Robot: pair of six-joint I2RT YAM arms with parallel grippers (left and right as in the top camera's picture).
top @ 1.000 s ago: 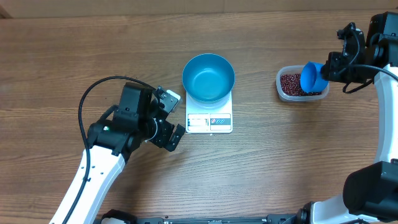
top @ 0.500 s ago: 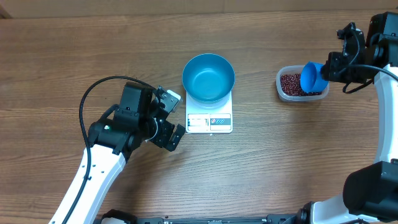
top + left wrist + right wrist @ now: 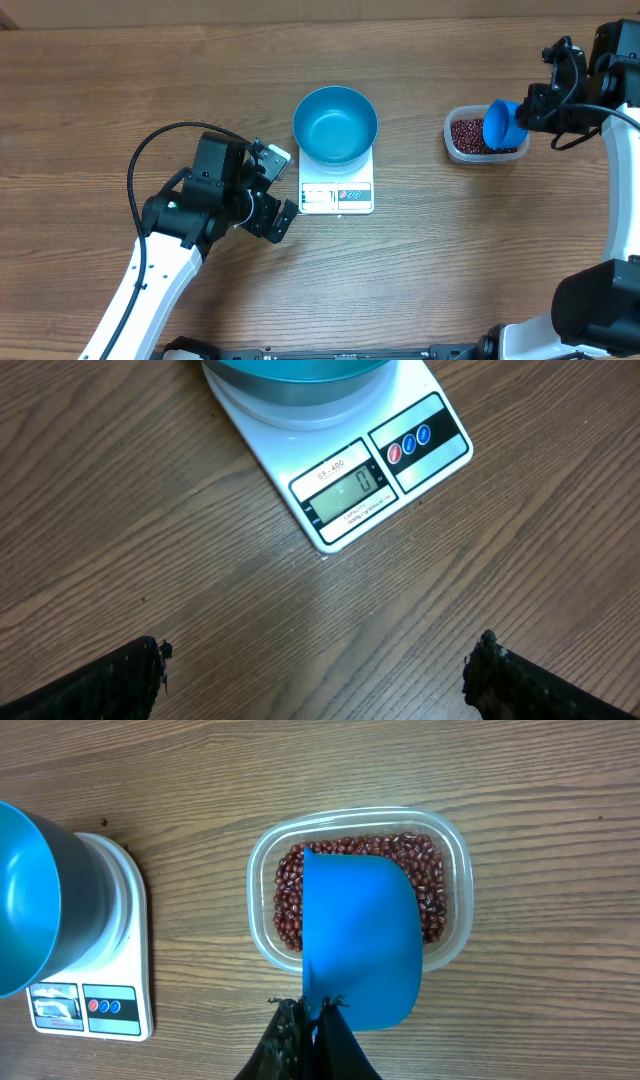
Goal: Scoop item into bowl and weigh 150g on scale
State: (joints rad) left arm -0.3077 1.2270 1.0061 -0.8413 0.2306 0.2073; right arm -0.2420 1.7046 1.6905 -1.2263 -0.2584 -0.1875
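The blue bowl [image 3: 335, 123] stands empty on the white scale [image 3: 337, 193], whose display [image 3: 345, 492] reads 0. Dark red-brown beans [image 3: 466, 134] fill a clear tub [image 3: 452, 141] to the right; the wrist view shows the beans [image 3: 288, 895] under a blue scoop [image 3: 358, 938]. My right gripper [image 3: 313, 1007] is shut on the blue scoop's handle and holds the scoop [image 3: 501, 123] over the tub. Left of the scale, my left gripper [image 3: 272, 188] stands open over bare table, and nothing lies between its fingertips [image 3: 130, 670].
The clear tub [image 3: 448, 835] sits about a hand's width right of the scale [image 3: 112, 950]. The bowl's rim [image 3: 25, 900] overhangs the scale. A black cable [image 3: 160, 140] loops over the left arm. Bare wooden table lies all round.
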